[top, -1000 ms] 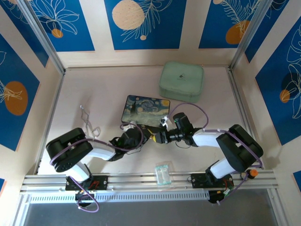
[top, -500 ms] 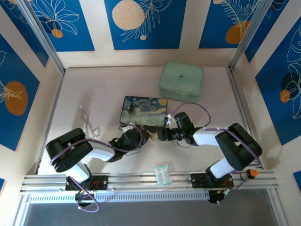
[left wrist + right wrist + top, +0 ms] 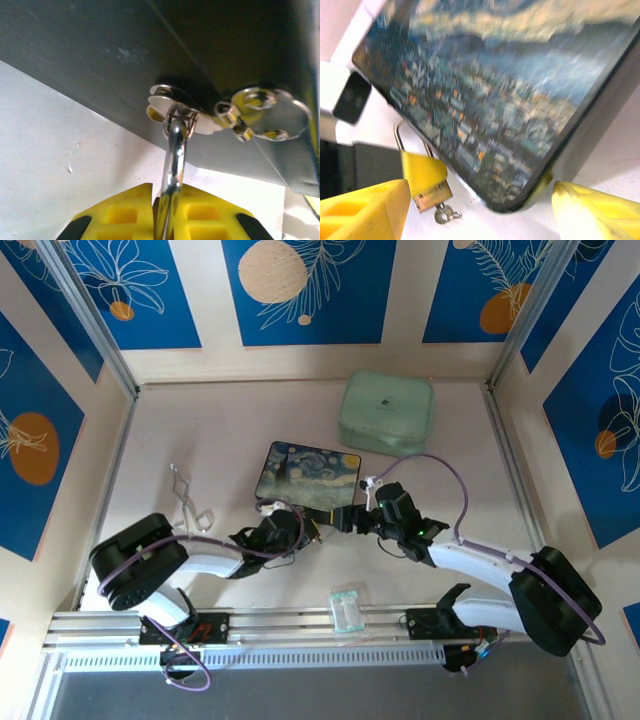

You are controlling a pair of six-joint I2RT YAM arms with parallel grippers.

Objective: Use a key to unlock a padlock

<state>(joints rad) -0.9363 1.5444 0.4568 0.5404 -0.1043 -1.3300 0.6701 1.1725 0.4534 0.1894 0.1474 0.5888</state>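
- padlock (image 3: 425, 181) hangs at the near edge of the Starry Night box (image 3: 305, 472), with the key (image 3: 446, 214) at its bottom end
- left fingers (image 3: 125, 212) clamped on its silver shackle (image 3: 172, 160), right at the box's hasp (image 3: 185, 107)
- right fingers (image 3: 365, 207) spread wide and empty, flanking the box corner (padlock just beside one of them)
- tongs (image 3: 188, 502) lie left on the surface (image 3: 230, 430); green case (image 3: 387, 412) far side, well apart
- box and case both closed, contents hidden

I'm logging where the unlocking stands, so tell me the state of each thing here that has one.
painted box: lid shut, hasp padlocked
padlock: shackle through the hasp, looks closed
key: sticking out of the padlock's base, not gripped
left fingers: shut on the shackle
right fingers: open, holding nothing
green case: closed
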